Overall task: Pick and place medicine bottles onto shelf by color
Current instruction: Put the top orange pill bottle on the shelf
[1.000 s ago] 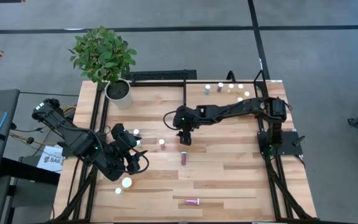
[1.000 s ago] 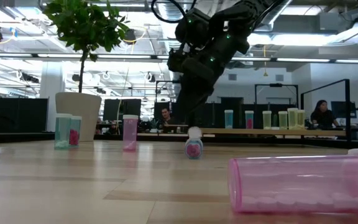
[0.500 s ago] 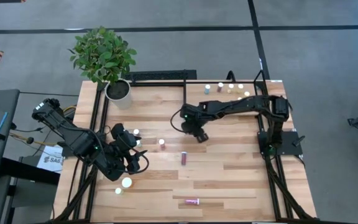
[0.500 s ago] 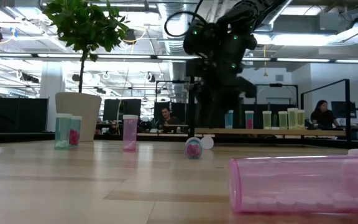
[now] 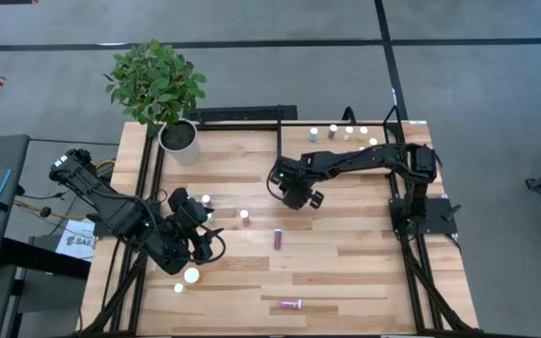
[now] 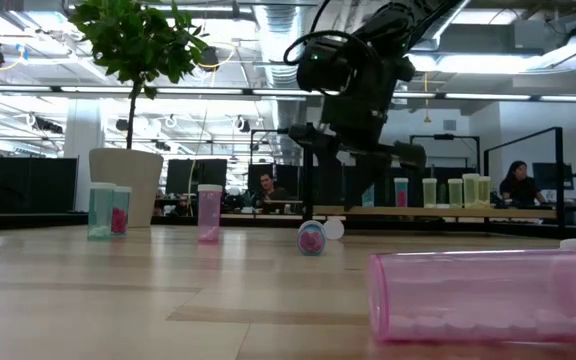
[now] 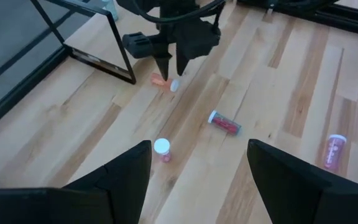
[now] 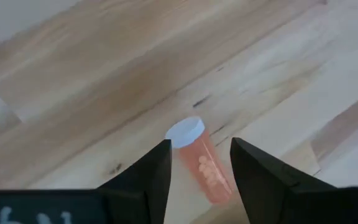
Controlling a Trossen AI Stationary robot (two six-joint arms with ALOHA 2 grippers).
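— What is seen beneath the right pincer [image 8: 194, 171]?
— An orange bottle [image 8: 201, 160], lying on the desk [image 5: 346, 235] between parted fingers, ungripped.
— And nearby?
— A magenta bottle [image 7: 225, 122] beside it; the shelf [image 6: 438, 211] beyond; farther off, the left pincer [image 7: 197, 180], partly open.

Tabletop [image 5: 346, 244]: pale wood planks, light and slightly darker boards alternating, with dark grain flecks.
Orange bottle [image 8: 201, 158]: translucent orange body, white cap, paler pills visible inside.
Lying maroon bottle [image 7: 225, 122]: dark red body, white cap.
Upright pink bottle [image 7: 161, 150]: pink body, white cap.
Large pink bottle [image 6: 488, 295]: translucent pink, row of white pills along its lower side.
Two bottles near the pot [image 6: 108, 210]: teal-tinted, one with pink contents.
Plant [image 5: 155, 83]: green leaves; pot [image 5: 178, 138] white.
Shelf [image 6: 438, 211]: light wood, black frame; bottles on it greenish, yellowish and pink.
Both arms: black.
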